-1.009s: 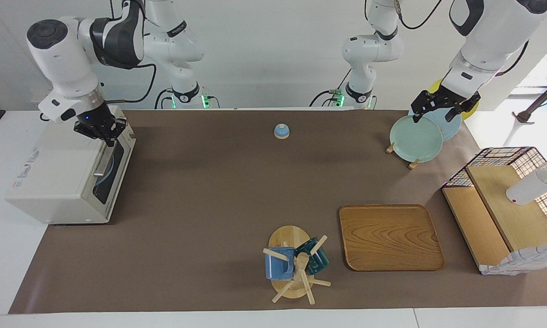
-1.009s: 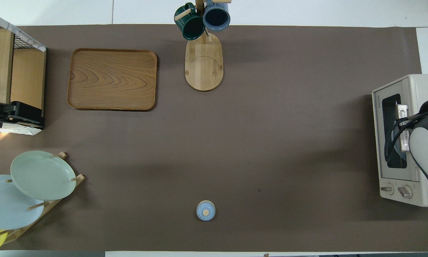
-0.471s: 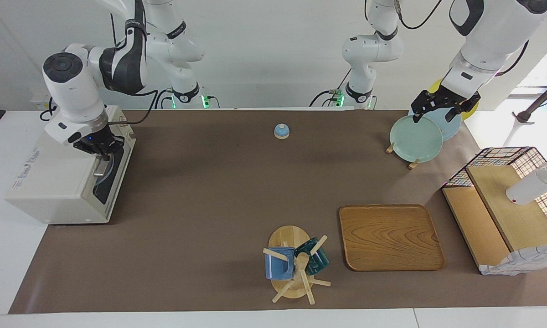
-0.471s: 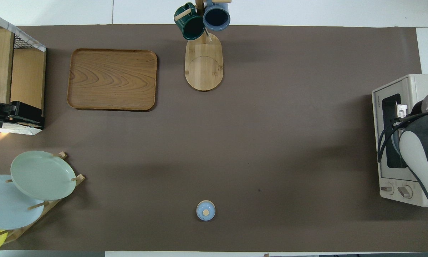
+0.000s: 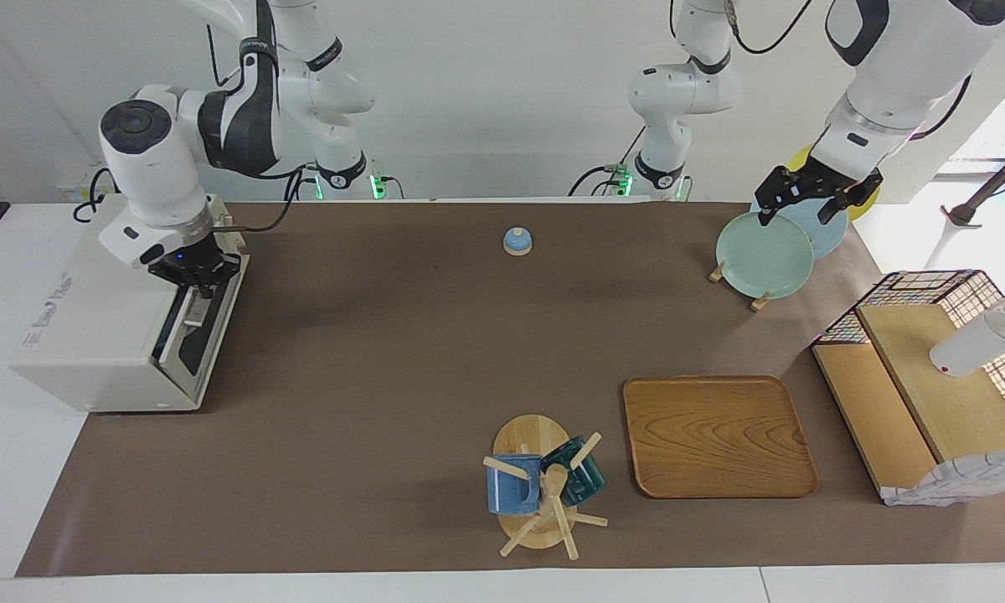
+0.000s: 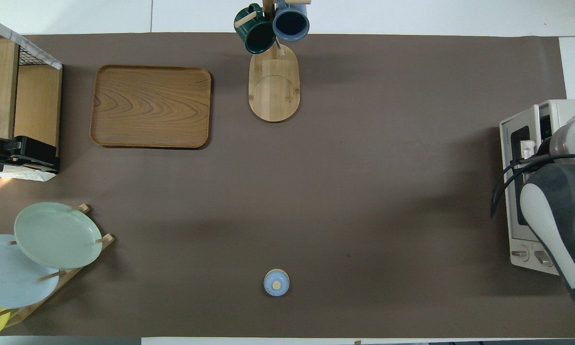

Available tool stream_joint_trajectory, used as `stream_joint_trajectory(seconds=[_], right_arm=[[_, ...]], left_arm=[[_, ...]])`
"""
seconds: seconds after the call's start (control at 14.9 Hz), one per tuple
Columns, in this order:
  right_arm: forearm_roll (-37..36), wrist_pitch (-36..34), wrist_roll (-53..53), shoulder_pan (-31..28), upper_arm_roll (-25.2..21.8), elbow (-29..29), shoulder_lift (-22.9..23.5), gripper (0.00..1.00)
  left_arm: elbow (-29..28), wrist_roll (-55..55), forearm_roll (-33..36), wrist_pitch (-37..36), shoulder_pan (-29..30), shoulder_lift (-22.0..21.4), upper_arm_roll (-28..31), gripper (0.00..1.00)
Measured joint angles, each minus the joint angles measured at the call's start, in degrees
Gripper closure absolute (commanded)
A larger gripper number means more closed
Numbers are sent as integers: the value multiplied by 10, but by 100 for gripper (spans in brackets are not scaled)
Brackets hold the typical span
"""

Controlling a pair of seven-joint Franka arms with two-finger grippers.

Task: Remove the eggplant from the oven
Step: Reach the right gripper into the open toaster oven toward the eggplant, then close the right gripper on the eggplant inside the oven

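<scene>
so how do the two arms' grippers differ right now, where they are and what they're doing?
The right gripper is down at the oven door's handle, the door tilted slightly ajar; the left gripper hangs over the plates in the rack at the left arm's end. The right gripper touches the handle; the left gripper holds nothing, fingers spread, and waits. Both are black two-finger grippers pointing downward.

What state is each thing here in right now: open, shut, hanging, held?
oven: door slightly ajar at the top.
right gripper: on the door's handle.
left gripper: waits over the plates, which stand in a rack.
mugs: hanging on their tree.
wooden tray: flat, nothing on it.
</scene>
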Motion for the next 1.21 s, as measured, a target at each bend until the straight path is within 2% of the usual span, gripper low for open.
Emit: stream_joint_trajectory(seconds=[0.4, 0.81, 1.21], right_arm=[[63, 60, 14, 16, 6, -38, 6, 100], [80, 185, 71, 47, 9, -97, 56, 100], [88, 204, 80, 48, 11, -103, 74, 100]], left_arm=[[0, 0, 0, 0, 0, 0, 0, 0], [0, 0, 0, -1, 0, 0, 0, 0], [-2, 0, 0, -3, 0, 0, -3, 0]])
